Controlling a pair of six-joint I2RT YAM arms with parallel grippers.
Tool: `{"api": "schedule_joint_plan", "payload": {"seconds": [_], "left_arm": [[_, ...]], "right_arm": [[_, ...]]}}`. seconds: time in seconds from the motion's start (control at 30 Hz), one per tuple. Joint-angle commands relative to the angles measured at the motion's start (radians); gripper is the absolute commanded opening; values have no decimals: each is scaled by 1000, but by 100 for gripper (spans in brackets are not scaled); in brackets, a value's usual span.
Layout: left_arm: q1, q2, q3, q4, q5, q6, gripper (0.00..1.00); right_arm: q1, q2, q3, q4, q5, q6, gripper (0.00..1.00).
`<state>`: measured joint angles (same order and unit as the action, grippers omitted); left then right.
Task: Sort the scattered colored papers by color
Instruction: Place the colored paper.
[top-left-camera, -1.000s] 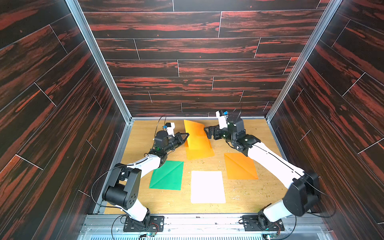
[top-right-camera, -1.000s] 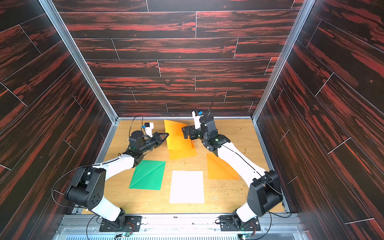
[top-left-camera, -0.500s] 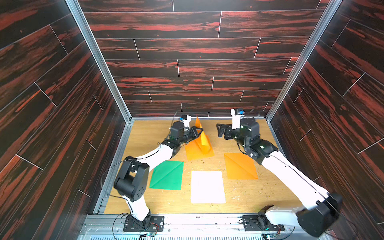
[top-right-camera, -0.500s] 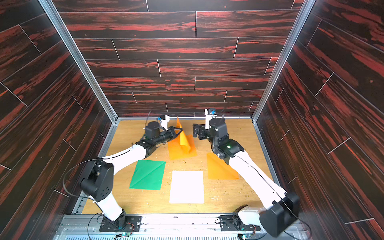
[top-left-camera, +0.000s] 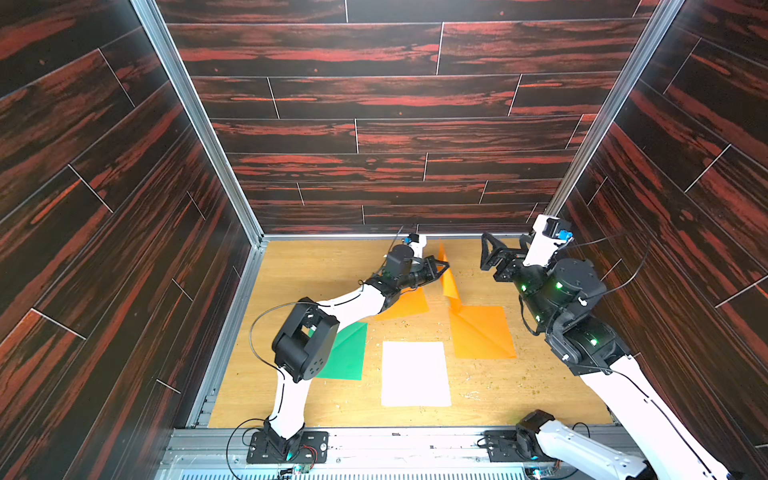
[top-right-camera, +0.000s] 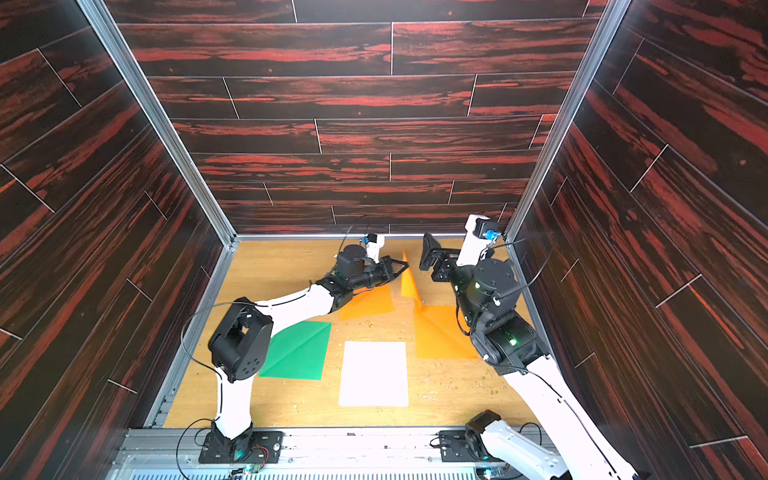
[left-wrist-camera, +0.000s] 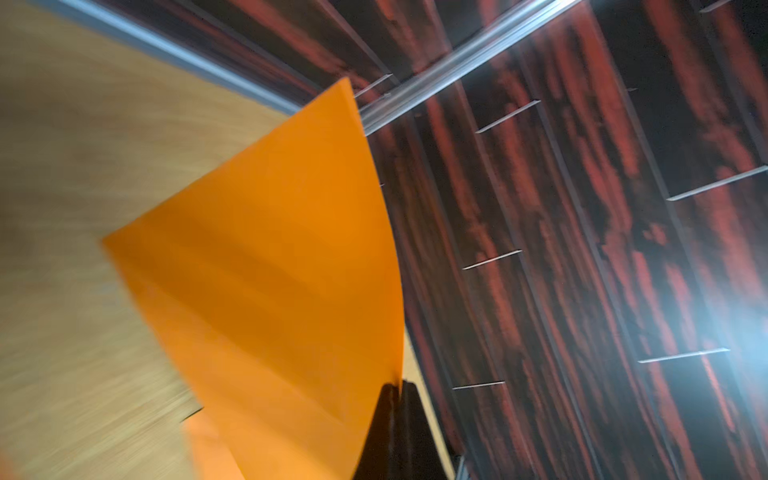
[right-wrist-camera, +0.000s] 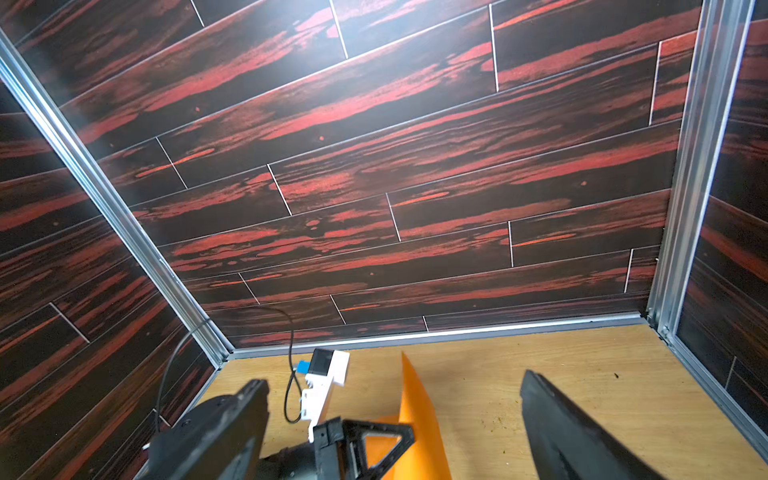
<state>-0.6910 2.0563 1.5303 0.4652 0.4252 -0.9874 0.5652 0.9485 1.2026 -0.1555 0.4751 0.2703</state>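
Observation:
My left gripper (top-left-camera: 441, 268) is shut on an edge of an orange paper (top-left-camera: 449, 284), which stands nearly upright above the table; the left wrist view shows the sheet (left-wrist-camera: 282, 270) fanning out from the closed tips. Its lower corner reaches the far corner of a flat orange paper (top-left-camera: 482, 332). Another orange paper (top-left-camera: 405, 306) lies under my left forearm. A green paper (top-left-camera: 347, 353) and a white paper (top-left-camera: 415, 374) lie flat nearer the front. My right gripper (top-left-camera: 490, 254) hangs open and empty, to the right of the held sheet (right-wrist-camera: 419, 415).
Dark wood-pattern walls with metal corner posts (top-left-camera: 598, 137) enclose the tan table (top-left-camera: 324, 266) on three sides. My right arm's elbow (top-left-camera: 582, 340) is out past the table's front right corner. Small crumbs (top-left-camera: 528, 382) dot the front right. Bare wood shows at the back left.
My left gripper has carried the orange paper rightward, turning it edge-on until it reaches the right orange sheet. My right gripper has drawn back to the right and risen, still open.

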Motion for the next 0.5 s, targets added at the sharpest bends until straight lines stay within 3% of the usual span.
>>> {"api": "schedule_joint_plan", "payload": {"seconds": [0.0, 0.17, 0.47], "left_arm": [[-56, 49, 78, 51, 20, -39, 0], [-102, 120, 94, 155, 7, -123, 0], [-123, 202, -152, 381, -54, -266, 0]], "right_arm": [[1, 0, -10, 4, 22, 9, 98], [1, 4, -17, 5, 10, 7, 98], [1, 43, -29, 7, -40, 21, 98]]}}
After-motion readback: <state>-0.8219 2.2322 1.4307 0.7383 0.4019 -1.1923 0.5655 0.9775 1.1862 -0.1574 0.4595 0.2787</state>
